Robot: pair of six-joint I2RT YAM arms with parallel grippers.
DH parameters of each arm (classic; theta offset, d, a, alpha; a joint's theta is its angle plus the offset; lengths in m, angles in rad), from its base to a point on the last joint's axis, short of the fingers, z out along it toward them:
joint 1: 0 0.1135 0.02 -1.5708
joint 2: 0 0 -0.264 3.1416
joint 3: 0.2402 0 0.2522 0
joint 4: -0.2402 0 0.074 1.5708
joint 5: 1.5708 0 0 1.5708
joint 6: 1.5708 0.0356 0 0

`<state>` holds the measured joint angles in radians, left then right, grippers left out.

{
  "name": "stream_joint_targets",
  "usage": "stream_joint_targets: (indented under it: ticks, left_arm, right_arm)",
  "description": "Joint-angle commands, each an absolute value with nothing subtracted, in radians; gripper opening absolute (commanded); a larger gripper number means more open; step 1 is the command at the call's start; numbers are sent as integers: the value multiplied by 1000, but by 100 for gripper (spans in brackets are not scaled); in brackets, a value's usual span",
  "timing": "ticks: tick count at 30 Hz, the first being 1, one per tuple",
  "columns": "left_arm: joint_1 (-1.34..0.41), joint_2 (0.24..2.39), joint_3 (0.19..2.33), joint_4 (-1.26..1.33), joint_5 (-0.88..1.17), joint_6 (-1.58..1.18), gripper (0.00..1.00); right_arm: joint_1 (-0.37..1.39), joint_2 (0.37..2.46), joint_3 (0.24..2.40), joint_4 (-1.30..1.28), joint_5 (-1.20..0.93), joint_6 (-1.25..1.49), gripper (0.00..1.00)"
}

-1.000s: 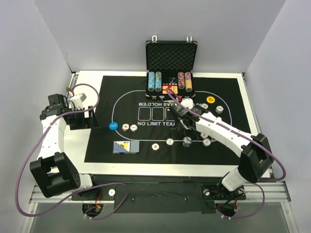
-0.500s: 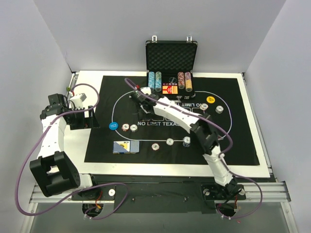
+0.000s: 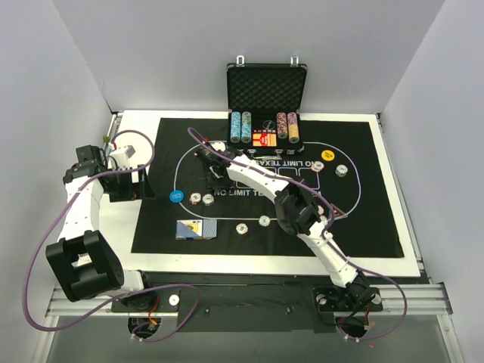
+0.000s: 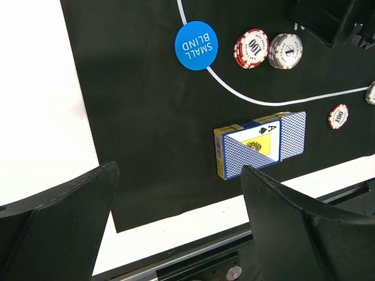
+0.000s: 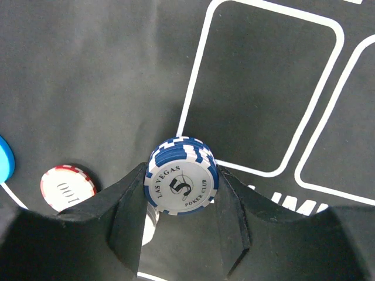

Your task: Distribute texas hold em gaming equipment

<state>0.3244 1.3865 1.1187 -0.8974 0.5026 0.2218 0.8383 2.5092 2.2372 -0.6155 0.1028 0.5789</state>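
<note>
From above, the right gripper point(image 3: 206, 157) is reaching far across the mat point(image 3: 378, 219) to its left side, near the red chip point(image 3: 196, 199), the grey chip point(image 3: 208, 199) and the blue button point(image 3: 176, 196). The deck point(image 3: 196, 228) is lying closer to the near edge. The left gripper point(image 3: 140, 185) is hanging at the mat's left border, above the table point(image 3: 393, 253). The case point(image 3: 266, 87) is standing open at the far edge with its foam lid upright. Its tray is holding chip rows point(image 3: 241, 127) on edge, two on each side, with something red and yellow between them that is too small to read.

In the left wrist view, the left gripper point(image 4: 179, 175) is showing its jaws spread wide with nothing between them. The deck point(image 4: 261, 143) is lying just beyond them, its flap showing an ace.

In the right wrist view, the right gripper point(image 5: 181, 196) is pinching a short stack of blue chips point(image 5: 181, 175), the top one marked 5, with the jaws pressing its rim from both sides. The stack is hanging above the mat by a card outline, and the red chip point(image 5: 67, 187) is lying near the left finger.

To do this step well, the arm should probably be lowering straight down and keeping the stack level. The jaws should likely part only once the bottom chip is resting on the mat, so that the stack is not toppling. It should land clear of the red and grey chips, since the left finger could nudge them.
</note>
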Motion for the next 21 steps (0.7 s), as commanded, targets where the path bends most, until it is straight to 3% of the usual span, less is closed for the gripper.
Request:
stream_joint_targets:
  ticks: [1, 5, 13, 21]
  left_arm:
    - [331, 1387, 1149, -867, 525, 241, 97]
    - [333, 1390, 1146, -862, 526, 241, 97]
    - [333, 1391, 1152, -861, 531, 236, 97]
    - [331, 1376, 1126, -857, 532, 236, 97]
  right_arm:
    - [833, 2520, 2298, -580, 78, 595, 38]
    - [825, 2563, 2352, -572, 34, 606, 41]
    - [819, 2569, 2326, -566, -32, 614, 60]
    - [775, 2328, 2130, -560, 80, 594, 66]
